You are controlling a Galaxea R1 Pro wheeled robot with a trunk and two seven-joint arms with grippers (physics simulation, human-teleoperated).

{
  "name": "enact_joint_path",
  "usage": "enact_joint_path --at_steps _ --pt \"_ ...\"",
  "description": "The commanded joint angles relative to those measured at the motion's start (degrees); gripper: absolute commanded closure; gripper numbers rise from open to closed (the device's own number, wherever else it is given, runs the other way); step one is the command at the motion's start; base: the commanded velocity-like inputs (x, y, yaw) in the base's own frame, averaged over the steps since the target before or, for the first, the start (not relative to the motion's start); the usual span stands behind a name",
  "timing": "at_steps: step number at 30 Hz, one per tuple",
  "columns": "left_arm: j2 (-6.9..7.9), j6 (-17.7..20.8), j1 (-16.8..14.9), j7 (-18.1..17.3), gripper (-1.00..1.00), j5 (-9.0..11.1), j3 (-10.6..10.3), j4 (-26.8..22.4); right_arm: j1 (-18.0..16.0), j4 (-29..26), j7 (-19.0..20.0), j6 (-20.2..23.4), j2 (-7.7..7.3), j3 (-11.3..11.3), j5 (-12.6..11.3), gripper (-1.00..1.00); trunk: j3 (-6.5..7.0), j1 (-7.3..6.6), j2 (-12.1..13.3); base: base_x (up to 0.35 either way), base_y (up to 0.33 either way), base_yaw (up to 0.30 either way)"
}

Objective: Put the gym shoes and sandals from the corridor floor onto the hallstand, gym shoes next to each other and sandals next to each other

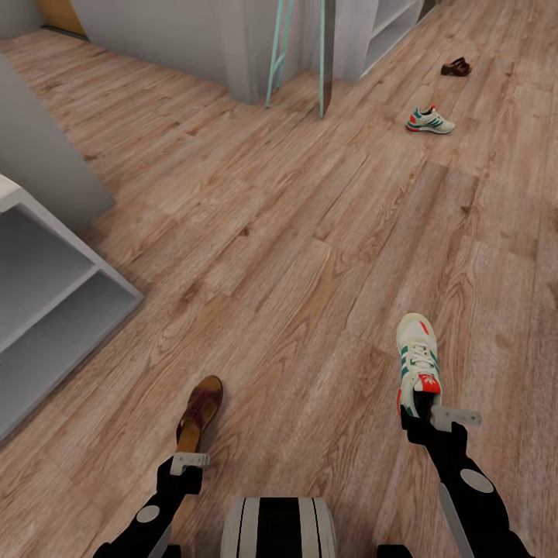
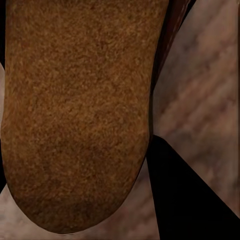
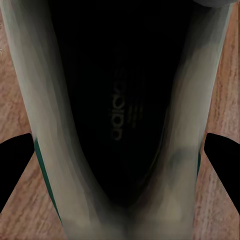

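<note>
My left gripper (image 1: 191, 452) is shut on the heel of a brown sandal (image 1: 201, 411), which points away from me just above the floor. Its tan footbed (image 2: 75, 115) looms close in the left wrist view, with a dark finger (image 2: 185, 195) beside it. My right gripper (image 1: 423, 412) is shut on the heel of a white gym shoe (image 1: 418, 356) with green stripes. The shoe's dark opening (image 3: 120, 115) sits between two dark fingers (image 3: 12, 165). A second gym shoe (image 1: 430, 120) and a second sandal (image 1: 456, 67) lie on the floor far ahead at the right. The pale-grey hallstand (image 1: 46, 310) stands at the left.
Wood-plank corridor floor (image 1: 271, 232) stretches ahead. A teal-framed ladder-like stand (image 1: 298, 54) and grey wall panels stand at the far middle, and a white shelf unit (image 1: 387, 31) at the far right. My base (image 1: 279, 527) shows at the bottom.
</note>
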Motion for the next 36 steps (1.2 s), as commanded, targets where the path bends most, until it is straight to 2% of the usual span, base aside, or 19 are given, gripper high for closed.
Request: enact_joint_path --at_steps 1,16,25,31,36 --pt "0.06 -0.1 0.0 0.1 1.0 -0.2 -0.2 0.0 0.0 -0.1 -0.2 0.3 -0.02 0.1 -0.1 1.0 0.2 -0.03 0.0 0.0 0.0 0.0" --pt "0.17 -0.2 0.1 0.1 1.0 -0.2 -0.1 0.0 0.0 0.2 -0.2 0.3 -0.02 0.4 -0.1 1.0 3.52 -0.42 0.2 0.0 0.0 0.0" --pt "1.1 -0.4 0.2 0.2 1.0 0.2 0.3 0.1 0.0 0.7 -0.2 0.2 0.06 0.5 0.1 1.0 5.52 -0.65 0.3 0.0 0.0 0.0" --pt "2.14 -4.9 0.5 0.5 1.0 0.8 0.4 0.9 0.0 1.7 -0.2 0.0 0.06 0.5 0.2 1.0 6.85 -0.8 0.4 0.0 0.0 0.0" --pt "2.38 -6.6 2.0 0.8 1.0 1.5 0.5 0.6 0.0 2.1 -0.1 -0.5 0.07 0.5 0.3 1.0 7.95 -0.93 0.5 0.0 0.0 0.0"
